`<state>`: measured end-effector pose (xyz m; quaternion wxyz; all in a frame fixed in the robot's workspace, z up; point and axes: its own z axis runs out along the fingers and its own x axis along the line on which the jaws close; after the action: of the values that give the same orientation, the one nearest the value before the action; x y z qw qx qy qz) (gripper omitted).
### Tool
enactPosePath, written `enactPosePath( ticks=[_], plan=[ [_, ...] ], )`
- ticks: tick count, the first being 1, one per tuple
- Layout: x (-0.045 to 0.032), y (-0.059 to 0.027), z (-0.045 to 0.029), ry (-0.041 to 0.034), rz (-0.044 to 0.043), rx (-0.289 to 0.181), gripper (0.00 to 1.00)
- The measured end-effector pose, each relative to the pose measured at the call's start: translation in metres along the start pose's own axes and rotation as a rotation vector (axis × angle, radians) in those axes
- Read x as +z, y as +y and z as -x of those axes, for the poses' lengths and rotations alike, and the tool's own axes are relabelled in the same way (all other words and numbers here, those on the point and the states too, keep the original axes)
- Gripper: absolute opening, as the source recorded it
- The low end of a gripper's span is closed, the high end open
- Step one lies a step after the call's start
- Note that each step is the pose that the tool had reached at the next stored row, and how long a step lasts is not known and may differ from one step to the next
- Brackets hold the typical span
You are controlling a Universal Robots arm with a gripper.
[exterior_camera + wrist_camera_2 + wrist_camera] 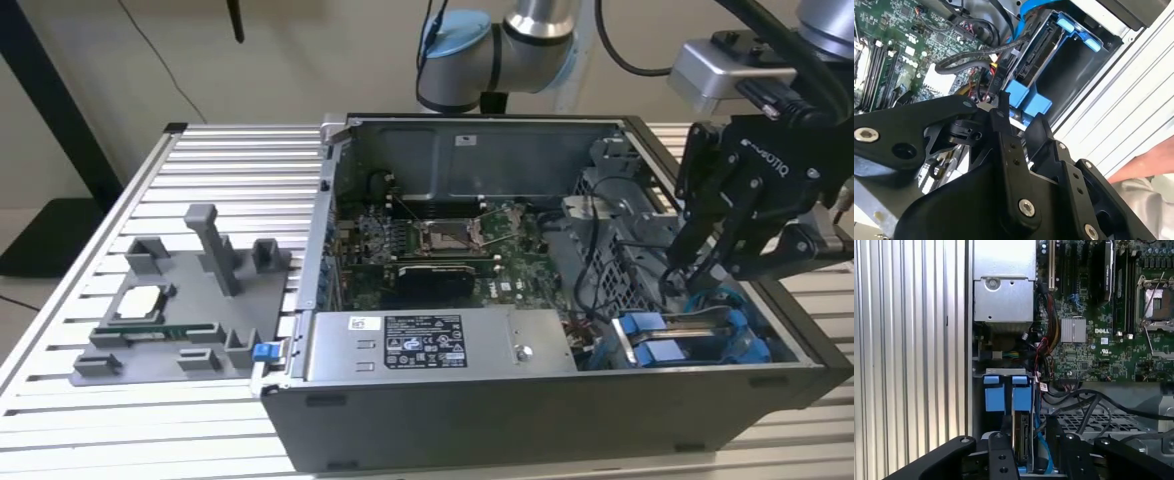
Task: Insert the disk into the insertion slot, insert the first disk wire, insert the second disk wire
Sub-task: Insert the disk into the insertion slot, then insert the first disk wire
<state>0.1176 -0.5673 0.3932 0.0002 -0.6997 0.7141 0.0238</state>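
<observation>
Blue-framed disk sits between the parted, empty claw; second wrist view adds a hand.

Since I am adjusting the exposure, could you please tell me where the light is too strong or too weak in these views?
Exterior view: soft, even room light, but the insertion slot sits in shade. Second wrist view: the slatted table is washed out white, while the slot's inside is dark. First wrist view: the table gleams pale; the motherboard is evenly lit.
</observation>
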Motion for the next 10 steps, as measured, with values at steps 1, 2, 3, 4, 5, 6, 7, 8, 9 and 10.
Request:
enactPosePath(
  ticks=[1,2,3,4,5,6,7,8,9,10],
  plan=[
    [0.0,0.0002,0.0003,-0.0061,-0.0031,0.0,1.0],
    [0.0,0.0003,0.0006,-0.0131,-0.007,-0.001,1.0],
    [0.0001,0.0004,0.0009,-0.0206,-0.0125,-0.001,1.0],
    [0.0001,0.0004,0.0011,-0.0276,-0.0184,-0.002,1.0],
    [0.0002,0.0005,0.0013,-0.0345,-0.0251,-0.002,1.0],
    [0.0002,0.0005,0.0016,-0.0392,-0.0331,-0.003,1.0],
    [0.0004,0.0006,0.0018,-0.0439,-0.0396,-0.003,1.0],
    [0.001,0.0007,0.002,-0.0483,-0.0444,-0.003,1.0],
    [0.0018,0.0008,0.0026,-0.0494,-0.0484,-0.004,1.0],
    [0.0026,0.0009,0.0032,-0.0501,-0.0527,-0.005,1.0]
  ],
)
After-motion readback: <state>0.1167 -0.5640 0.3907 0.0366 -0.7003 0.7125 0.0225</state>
